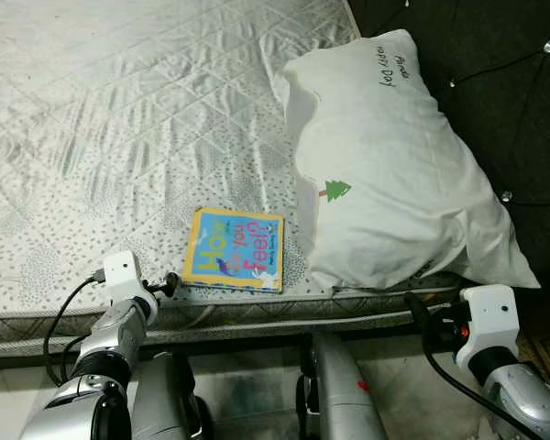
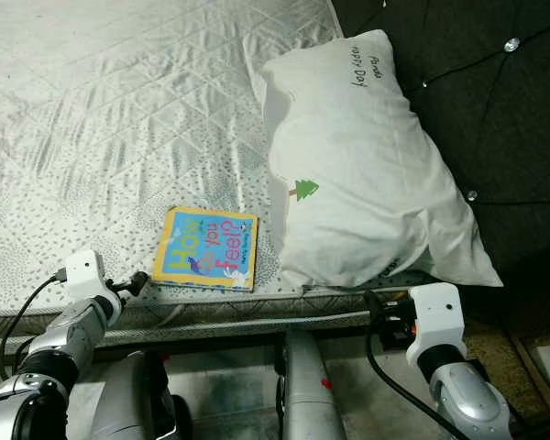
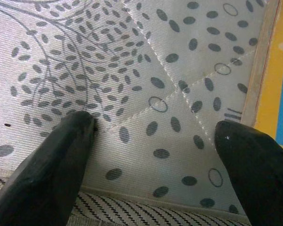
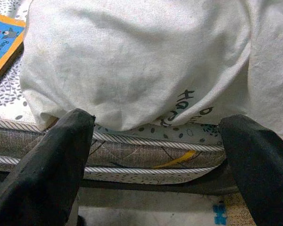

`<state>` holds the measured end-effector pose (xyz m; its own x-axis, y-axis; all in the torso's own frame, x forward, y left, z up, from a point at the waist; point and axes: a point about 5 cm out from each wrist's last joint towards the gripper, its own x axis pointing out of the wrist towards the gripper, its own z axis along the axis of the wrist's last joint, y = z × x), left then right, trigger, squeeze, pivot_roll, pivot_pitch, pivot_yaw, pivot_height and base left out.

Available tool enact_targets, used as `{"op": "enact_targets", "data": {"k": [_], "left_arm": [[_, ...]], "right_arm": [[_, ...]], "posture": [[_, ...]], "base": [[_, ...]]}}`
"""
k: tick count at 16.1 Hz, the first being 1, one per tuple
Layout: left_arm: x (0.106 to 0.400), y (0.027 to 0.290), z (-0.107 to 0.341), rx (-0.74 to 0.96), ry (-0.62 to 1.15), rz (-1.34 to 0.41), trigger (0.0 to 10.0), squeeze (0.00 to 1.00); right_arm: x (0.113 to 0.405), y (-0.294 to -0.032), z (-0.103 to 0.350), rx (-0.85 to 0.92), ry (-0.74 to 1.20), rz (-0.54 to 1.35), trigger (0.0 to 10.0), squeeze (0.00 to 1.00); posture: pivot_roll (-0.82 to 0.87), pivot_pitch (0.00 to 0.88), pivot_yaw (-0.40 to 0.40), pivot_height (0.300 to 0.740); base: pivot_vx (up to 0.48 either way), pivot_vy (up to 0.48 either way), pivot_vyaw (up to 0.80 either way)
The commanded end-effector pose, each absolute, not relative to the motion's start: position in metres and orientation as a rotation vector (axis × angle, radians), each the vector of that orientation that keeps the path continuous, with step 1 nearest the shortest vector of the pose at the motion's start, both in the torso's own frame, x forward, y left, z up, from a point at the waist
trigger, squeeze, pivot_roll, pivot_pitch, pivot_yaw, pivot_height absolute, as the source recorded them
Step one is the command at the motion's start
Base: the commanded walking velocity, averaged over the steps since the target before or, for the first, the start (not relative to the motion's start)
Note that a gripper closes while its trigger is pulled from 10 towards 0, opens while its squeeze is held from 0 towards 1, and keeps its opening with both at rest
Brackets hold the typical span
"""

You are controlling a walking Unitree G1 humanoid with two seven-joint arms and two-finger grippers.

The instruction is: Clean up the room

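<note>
Both claws spread, left claw [image 3: 153, 141] beside book [image 1: 234, 249], right claw [image 4: 155, 141] below pillow [image 1: 394, 165], off mattress [image 1: 119, 119] edge.

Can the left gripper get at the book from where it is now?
Probably yes: the left gripper is open over the mattress edge, the book lies flat just beside it, nothing between.

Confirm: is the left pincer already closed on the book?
No. In the left wrist view the left pincer is open over bare mattress, with the book off to one side, untouched.
</note>
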<state>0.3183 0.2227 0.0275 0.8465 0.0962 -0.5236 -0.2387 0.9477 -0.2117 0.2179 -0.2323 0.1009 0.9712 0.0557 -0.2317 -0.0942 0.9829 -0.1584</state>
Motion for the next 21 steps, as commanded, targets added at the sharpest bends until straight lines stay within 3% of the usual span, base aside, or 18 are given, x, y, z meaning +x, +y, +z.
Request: {"op": "enact_targets", "data": {"k": [1, 13, 21], "left_arm": [[0.311, 0.224, 0.018, -0.289, 0.576, 0.192, 10.0, 0.00], [0.317, 0.181, 0.014, -0.314, 0.691, -0.012, 10.0, 0.00], [0.314, 0.173, 0.011, -0.346, 0.678, -0.072, 10.0, 0.00]], "right_arm": [[0.215, -0.238, 0.104, -0.175, 0.232, 0.056, 10.0, 0.00], [0.222, -0.233, 0.109, -0.162, 0.214, 0.063, 10.0, 0.00], [0.231, -0.227, 0.108, -0.144, 0.195, 0.069, 10.0, 0.00]], "posture": [[-0.31, 0.281, -0.060, 0.603], [-0.32, 0.274, -0.054, 0.603], [-0.29, 0.248, -0.035, 0.603]], "base": [[0.000, 0.000, 0.00], [0.000, 0.000, 0.00], [0.000, 0.000, 0.00]]}}
